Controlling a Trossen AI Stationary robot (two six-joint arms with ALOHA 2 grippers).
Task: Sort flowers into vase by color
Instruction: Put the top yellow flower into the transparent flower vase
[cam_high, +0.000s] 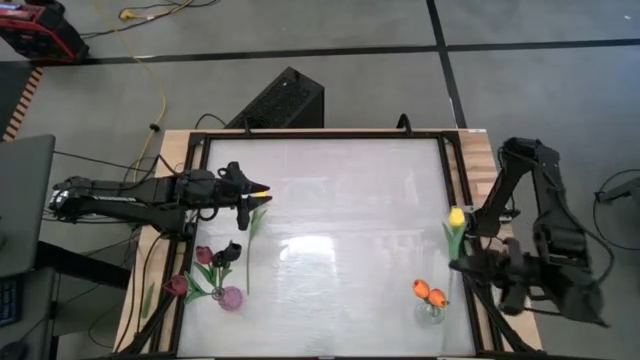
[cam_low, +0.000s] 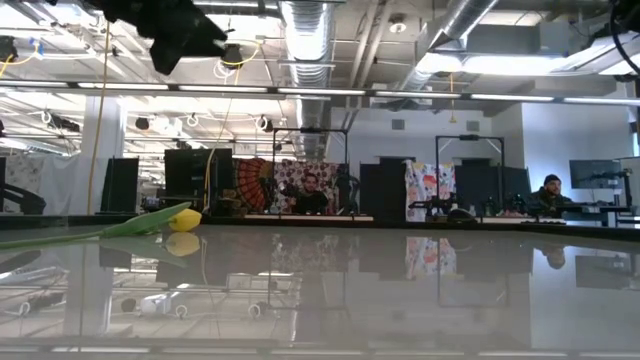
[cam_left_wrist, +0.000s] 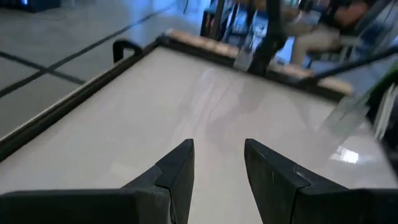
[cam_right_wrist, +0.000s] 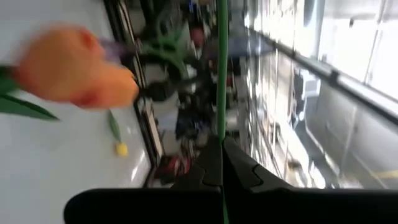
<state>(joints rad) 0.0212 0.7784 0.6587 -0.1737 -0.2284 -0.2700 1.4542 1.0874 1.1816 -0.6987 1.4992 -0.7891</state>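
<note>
While my right claw (cam_right_wrist: 221, 152) clamps a thin green stem (cam_right_wrist: 221, 68), my left claw (cam_left_wrist: 217, 163) hangs released over the bench (cam_high: 340, 200).

From above, maroon flowers (cam_high: 212, 258) stand at the bench's near left corner, orange ones (cam_high: 430, 294) near right, a yellow tulip (cam_high: 456, 217) by the right edge. Only the level view shows another yellow tulip (cam_low: 184, 220) lying flat. My right wrist picture blurs an orange head (cam_right_wrist: 74, 65).

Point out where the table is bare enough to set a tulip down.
Free: the table's whole middle and far half, between the left gripper and the yellow tulip. Crowded: the near-left corner around the purple vase, and the near-right around the orange-tulip vase.
</note>
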